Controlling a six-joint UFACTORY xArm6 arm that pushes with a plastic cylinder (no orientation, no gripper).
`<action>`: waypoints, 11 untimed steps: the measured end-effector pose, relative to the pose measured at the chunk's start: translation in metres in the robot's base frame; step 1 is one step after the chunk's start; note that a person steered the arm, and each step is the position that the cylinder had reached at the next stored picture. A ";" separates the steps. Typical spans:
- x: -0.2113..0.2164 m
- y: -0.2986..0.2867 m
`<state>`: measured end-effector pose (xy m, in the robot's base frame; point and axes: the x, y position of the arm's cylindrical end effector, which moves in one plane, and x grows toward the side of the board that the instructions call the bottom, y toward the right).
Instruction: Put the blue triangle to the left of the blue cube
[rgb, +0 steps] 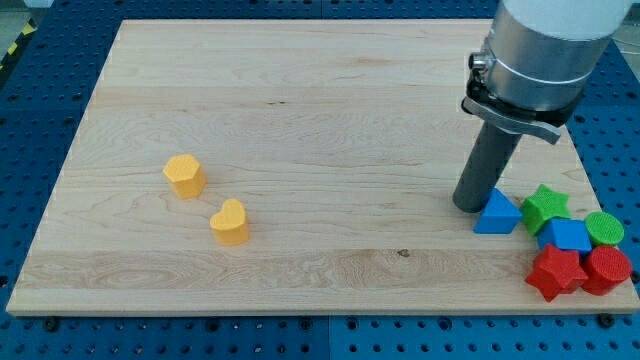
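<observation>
Your tool's tip (468, 205) touches the plain, unlabelled blue triangle (497, 214) on its left side; blue cube (566, 236) sits farther right.

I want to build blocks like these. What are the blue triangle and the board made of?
The blue triangle looks like matte plastic: solid even colour, soft sheen. The board looks like pale unpainted wood, showing grain lines. My tip touches the triangle's left side.
</observation>
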<state>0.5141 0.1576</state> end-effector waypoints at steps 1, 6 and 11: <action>-0.001 0.007; 0.006 0.009; 0.026 0.009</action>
<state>0.5400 0.1671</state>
